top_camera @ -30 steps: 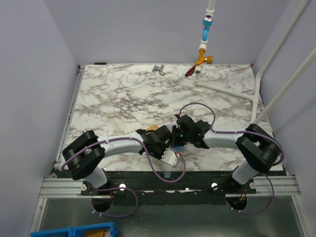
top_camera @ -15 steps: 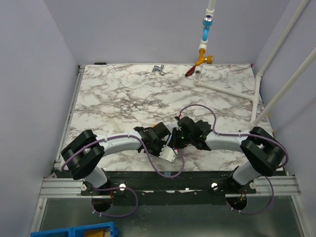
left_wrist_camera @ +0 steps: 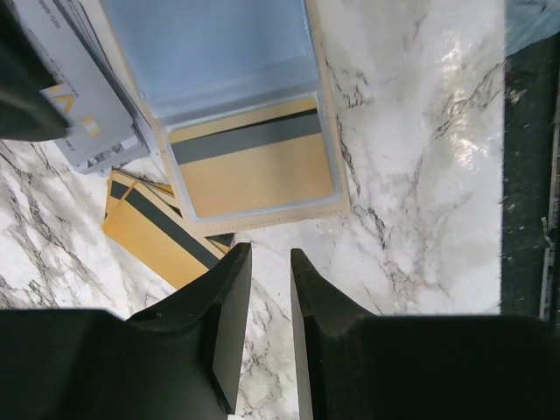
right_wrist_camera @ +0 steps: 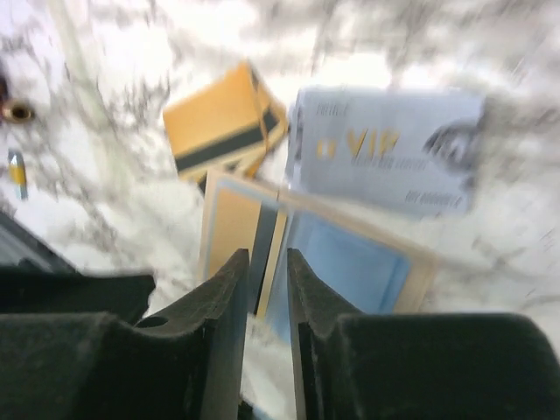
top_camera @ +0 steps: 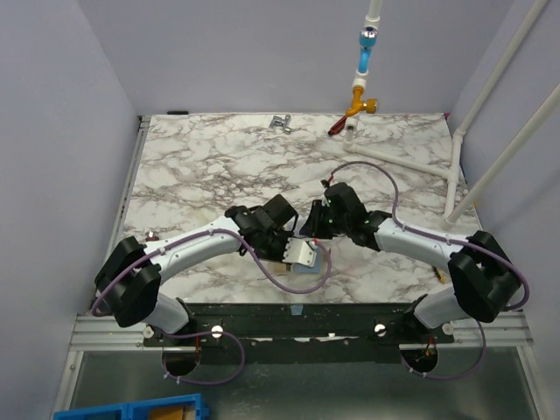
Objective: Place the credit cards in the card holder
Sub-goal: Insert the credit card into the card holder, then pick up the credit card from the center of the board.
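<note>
Both grippers have just cracked apart. A second ago they were pinched shut and huddled together at the near edge, and now each arm has lifted a little off the marble table (top_camera: pixel 219 166). The left gripper (left_wrist_camera: pixel 269 254) shows only a narrow slit between its fingers, nothing in it. The right gripper (right_wrist_camera: pixel 267 258) looks the same, a slim gap and empty, though its view is smeared by motion.

The card holder (left_wrist_camera: pixel 280 220) lies open and flat just beyond the left fingertips. One gold card with a dark stripe (left_wrist_camera: pixel 254 171) sits in its lower clear pocket, so that card looks delivered.

Plenty is left, though. The loose gold cards (left_wrist_camera: pixel 157 232) are fanned out beside the holder's corner, and the grey-blue cards (left_wrist_camera: pixel 87 96) overlap its edge. My read: insert done, release made — next comes another pick.
</note>
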### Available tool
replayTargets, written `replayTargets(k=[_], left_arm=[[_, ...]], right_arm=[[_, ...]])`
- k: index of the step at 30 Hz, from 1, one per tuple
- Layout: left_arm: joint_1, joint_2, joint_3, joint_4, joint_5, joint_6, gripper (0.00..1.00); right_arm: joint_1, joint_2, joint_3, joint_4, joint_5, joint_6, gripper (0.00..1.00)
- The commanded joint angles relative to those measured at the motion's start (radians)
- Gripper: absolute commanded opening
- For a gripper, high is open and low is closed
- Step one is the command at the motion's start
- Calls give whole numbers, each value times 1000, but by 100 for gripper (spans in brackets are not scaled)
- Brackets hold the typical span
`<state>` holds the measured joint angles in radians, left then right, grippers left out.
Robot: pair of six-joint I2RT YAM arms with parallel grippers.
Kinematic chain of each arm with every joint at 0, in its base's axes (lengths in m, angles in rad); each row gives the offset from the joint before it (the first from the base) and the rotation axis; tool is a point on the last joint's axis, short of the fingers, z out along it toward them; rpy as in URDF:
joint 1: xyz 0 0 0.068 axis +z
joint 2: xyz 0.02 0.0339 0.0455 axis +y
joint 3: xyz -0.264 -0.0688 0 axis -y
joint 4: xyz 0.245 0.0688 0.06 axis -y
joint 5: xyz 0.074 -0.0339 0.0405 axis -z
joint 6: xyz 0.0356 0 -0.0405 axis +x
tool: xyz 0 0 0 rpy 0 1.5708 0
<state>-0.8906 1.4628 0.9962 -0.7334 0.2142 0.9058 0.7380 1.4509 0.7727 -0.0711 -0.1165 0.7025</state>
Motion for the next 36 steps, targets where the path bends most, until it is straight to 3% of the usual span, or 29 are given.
replayTargets(k=[1,5,14,25,28,31,36], left_arm=[[41,-19,86,-68,130,-96,27],[123,30,171,-8,148,-148,27],[156,221,259,161,102,-159,27],[161,384,367,209,71,-167,27],[162,407,376,205,64,-162,27],[158,423,397,185,62,-158,27],[165,423,414,161,50,-157,27]], right_arm=[[-69,50,110,-52,86,-84,34],[-125,127,177,-53,96,-126,55],[-148,265,214,-45,138,-158,69],[-178,253,98,8,139,-123,68],[-181,255,64,30,137,-99,63],[-183,233,27,56,148,-70,49],[-195,195,-37,101,124,-29,46]])
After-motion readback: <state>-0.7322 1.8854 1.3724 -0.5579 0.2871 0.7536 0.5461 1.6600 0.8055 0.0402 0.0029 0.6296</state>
